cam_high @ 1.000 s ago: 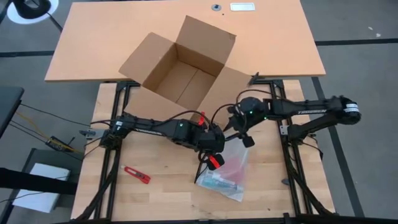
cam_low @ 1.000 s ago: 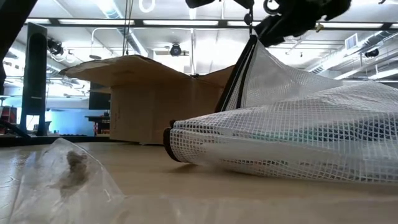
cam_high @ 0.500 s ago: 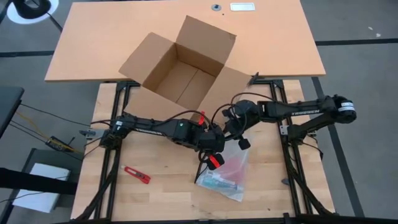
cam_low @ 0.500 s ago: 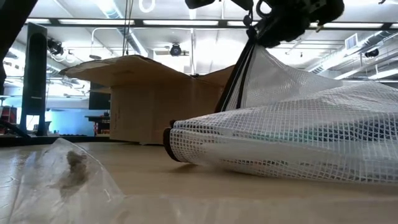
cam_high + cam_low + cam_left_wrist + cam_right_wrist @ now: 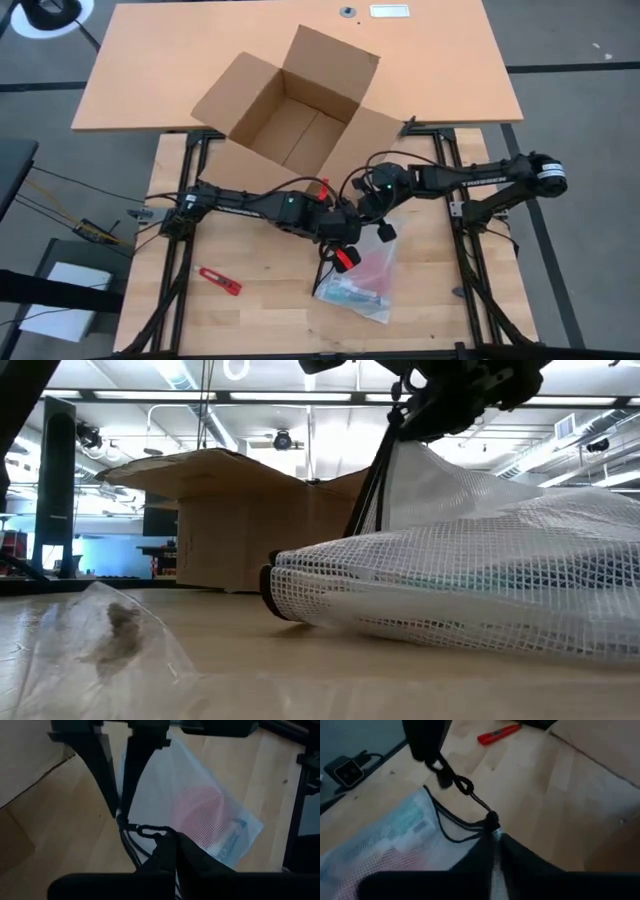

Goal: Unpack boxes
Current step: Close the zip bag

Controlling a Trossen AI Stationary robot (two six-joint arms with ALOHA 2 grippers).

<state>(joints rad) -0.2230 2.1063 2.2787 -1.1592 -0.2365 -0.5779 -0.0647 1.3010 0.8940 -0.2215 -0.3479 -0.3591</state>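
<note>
- Left jaws (image 5: 344, 258) are clamped on the bag (image 5: 362, 277) at its drawstring; right jaws (image 5: 377, 226) are pinched on its top edge, the two nearly touching.
- Pulling apart could tear the mesh or slip the cord (image 5: 462, 784) free.
- If either grip fails, the bag sags below the jaws onto the surface (image 5: 260, 310).
- The box (image 5: 288, 115), open, stands well beyond both jaws; a swinging arm could knock its near flap.

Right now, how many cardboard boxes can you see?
1. The open cardboard box sits at the far edge of the wooden table, partly on the tan desk behind, flaps spread. It looks empty. I see no others.
</note>
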